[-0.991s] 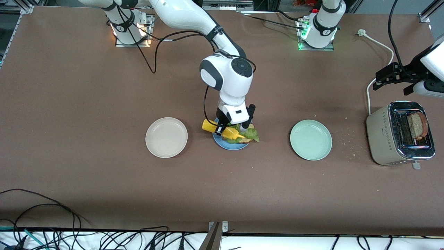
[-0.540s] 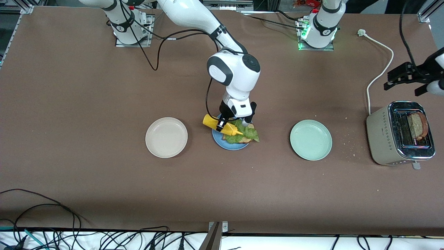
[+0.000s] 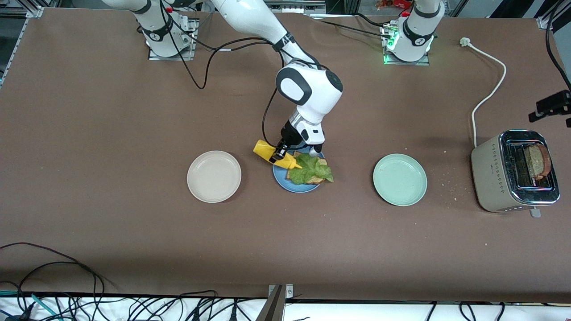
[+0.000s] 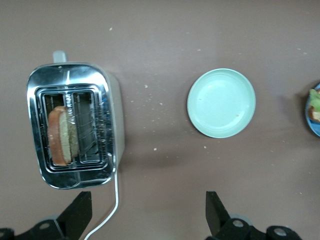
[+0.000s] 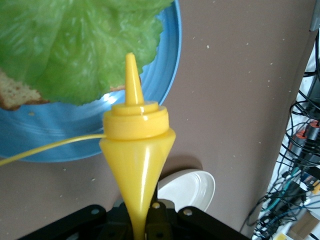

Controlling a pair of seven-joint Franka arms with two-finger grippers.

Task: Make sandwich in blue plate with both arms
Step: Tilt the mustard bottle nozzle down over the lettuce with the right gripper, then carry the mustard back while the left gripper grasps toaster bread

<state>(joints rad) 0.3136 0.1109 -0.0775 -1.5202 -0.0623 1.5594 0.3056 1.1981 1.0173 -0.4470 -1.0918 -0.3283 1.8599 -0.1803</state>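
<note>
Two arms are working at the brown table point(image 3: 111, 133). The right gripper point(image 3: 280, 153) is clamping a yellow squeeze bottle point(image 3: 272, 154) around its body, tilted with its pointed nozzle aiming down toward the blue plate point(image 3: 285, 183). In the right wrist view the bottle point(image 5: 136, 150) is filling the middle, its nozzle tip hanging over the edge of the lettuce leaf point(image 5: 80, 45), with a thin yellow strand trailing off sideways across the plate point(image 5: 75, 135).

The blue plate is sitting mid-table, between the beige plate point(image 3: 214, 176) toward the right arm's end and the pale mint-green plate point(image 3: 399, 179) toward the left arm's end. On it a slice of brown bread point(image 3: 315, 179) is lying under the ruffled lettuce leaf point(image 3: 312, 168), which is spilling over the rim on the side toward the mint-green plate. No second slice is lying on top.

The left gripper point(image 3: 552, 107) is hanging at the left arm's end of the table, over the bare surface beside the toaster point(image 3: 490, 178), with its fingers point(image 4: 77, 212) spread wide and holding nothing. The toaster is standing upright with a slice of bread point(image 4: 62, 135) sitting in one of its slots, and its white cord point(image 3: 488, 84) is lying unplugged on the table. Crumbs are scattered between the toaster and the mint-green plate point(image 4: 221, 102).
</note>
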